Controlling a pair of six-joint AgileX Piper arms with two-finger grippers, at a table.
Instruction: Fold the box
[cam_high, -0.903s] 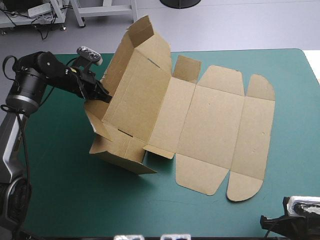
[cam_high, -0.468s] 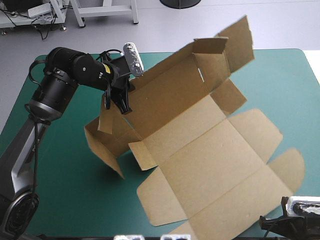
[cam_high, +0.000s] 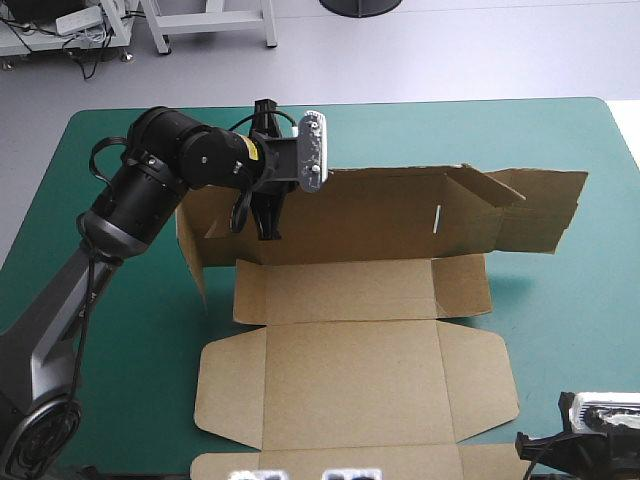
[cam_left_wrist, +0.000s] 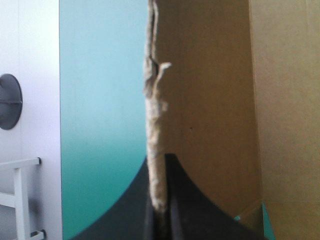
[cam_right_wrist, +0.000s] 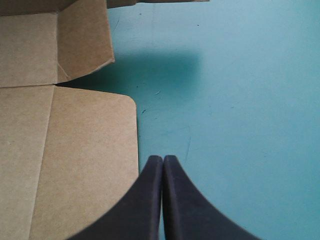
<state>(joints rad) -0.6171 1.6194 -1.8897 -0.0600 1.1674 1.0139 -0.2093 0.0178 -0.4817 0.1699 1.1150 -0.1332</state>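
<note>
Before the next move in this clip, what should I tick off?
1. Grip of the left claw: ok, shut on the box at the top edge of its raised wall.
2. The raised wall upright: ok, it stands along the box's far side.
3. Base panels flat on the teal-green cover: ok.
4. The right claw free: ok, shut, empty, over bare cover beside the box's right edge.
5. The right side flap tucked: not ok, it spreads outward, untucked.
6. Far face of the raised wall: cannot tell, hidden.
</note>
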